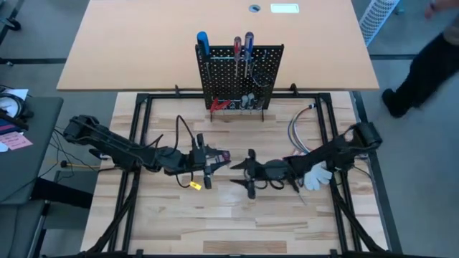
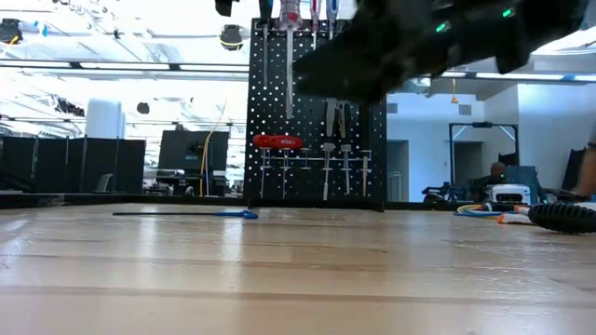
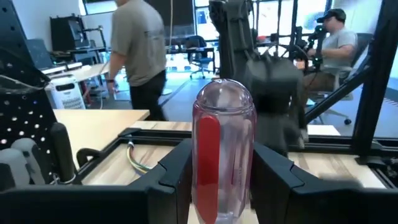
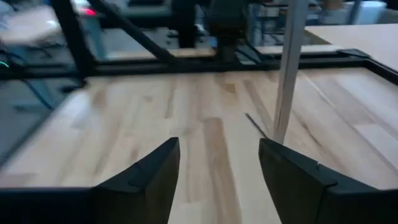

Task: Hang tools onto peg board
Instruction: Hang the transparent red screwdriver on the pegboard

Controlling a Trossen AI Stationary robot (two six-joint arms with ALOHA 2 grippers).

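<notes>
Claws first, since they sit nearest you: your left claw (image 1: 210, 162) is held high over the wood surface (image 1: 215, 222), its arm stretched in from the left edge with the elbow bent and the wrist turned toward the middle. It is clamped on a screwdriver (image 3: 222, 155) with a clear handle and a red stripe; in the left wrist view the handle stands upright between the two dark fingers (image 3: 171, 171), its rounded cap above them. A small yellow tag (image 1: 193, 185) hangs just beside that claw.

Your right claw (image 1: 247, 174) faces it from the other side, near but apart, its arm reaching in from the right edge in a similar bent pose, though lower. Its fingers (image 4: 152, 171) stand wide with only bare wood between them. A white glove (image 1: 315, 175) lies against that arm, and a grey cable (image 1: 297, 129) curls on the surface behind it.

Farther back, the peg board (image 1: 265, 75) stands upright at the far edge of the surface. You can see a blue-handled screwdriver (image 1: 203, 43) and two slimmer ones (image 1: 242, 46) rising above its top, and red-handled pliers (image 2: 277, 141) hanging on its lower row of hooks (image 2: 326, 163). Flat on the surface left of the board, the low view shows a thin blue-tipped tool (image 2: 186, 214).

Beyond the board, a tan tabletop (image 1: 143, 43); a person (image 1: 427, 61) is at its right end.
</notes>
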